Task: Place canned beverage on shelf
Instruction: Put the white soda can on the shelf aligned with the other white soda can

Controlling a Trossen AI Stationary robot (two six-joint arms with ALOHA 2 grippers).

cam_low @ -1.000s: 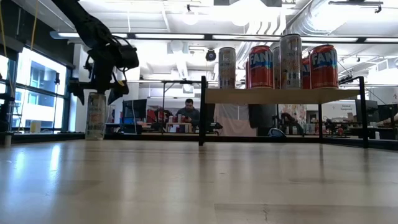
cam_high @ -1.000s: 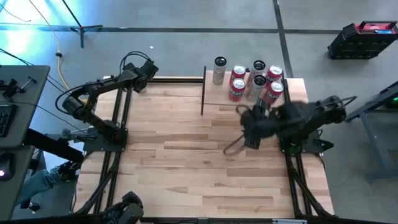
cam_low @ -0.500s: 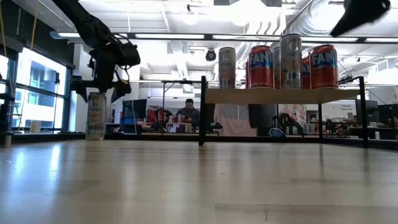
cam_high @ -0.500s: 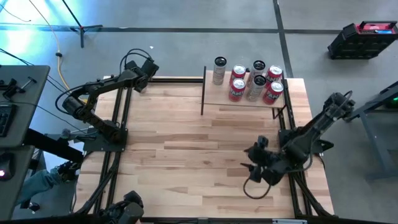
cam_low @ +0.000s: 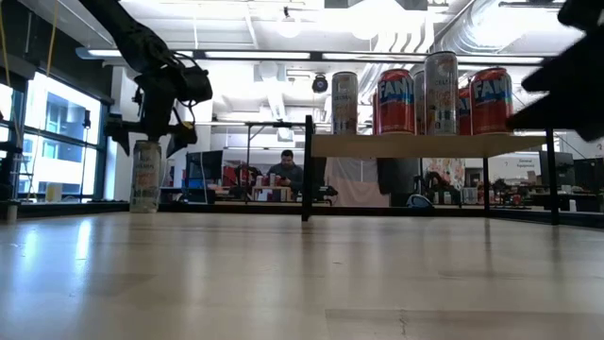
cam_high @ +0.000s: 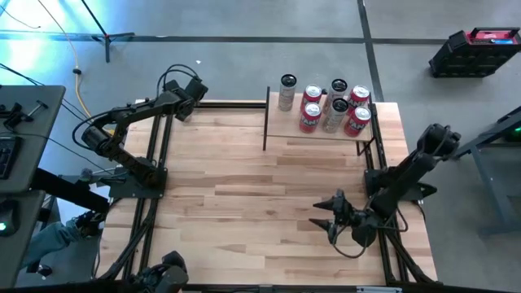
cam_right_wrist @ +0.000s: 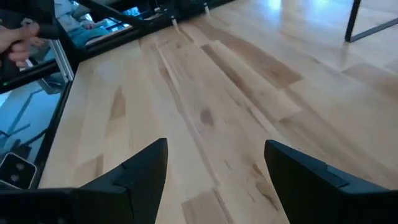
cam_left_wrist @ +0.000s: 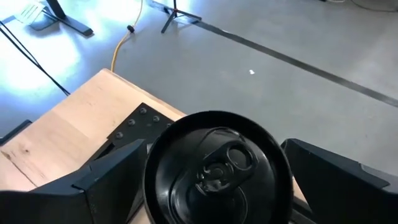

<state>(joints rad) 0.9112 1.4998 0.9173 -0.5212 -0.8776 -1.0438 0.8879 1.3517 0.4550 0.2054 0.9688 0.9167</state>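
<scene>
A pale slim can [cam_low: 144,175] stands upright on the table's far left corner. Its dark top [cam_left_wrist: 217,168] shows in the left wrist view. My left gripper [cam_high: 191,91] is open above the can, one finger on either side of the can's top [cam_low: 146,144]. I see no touch. The shelf [cam_low: 425,144] stands at the far right on black uprights [cam_high: 266,118]. It carries several red and silver cans [cam_high: 326,106]. My right gripper [cam_high: 324,213] is open and empty above the table's near right part.
Bare planks [cam_right_wrist: 205,93] lie between the shelf and the near edge. The arm mounts' black rails [cam_high: 155,163] run along both sides of the table. A person [cam_low: 286,170] sits in the room far behind the table.
My right gripper has swung from just in front of the shelf toward the table's near edge, carrying nothing. The cans on the shelf have stayed put.
</scene>
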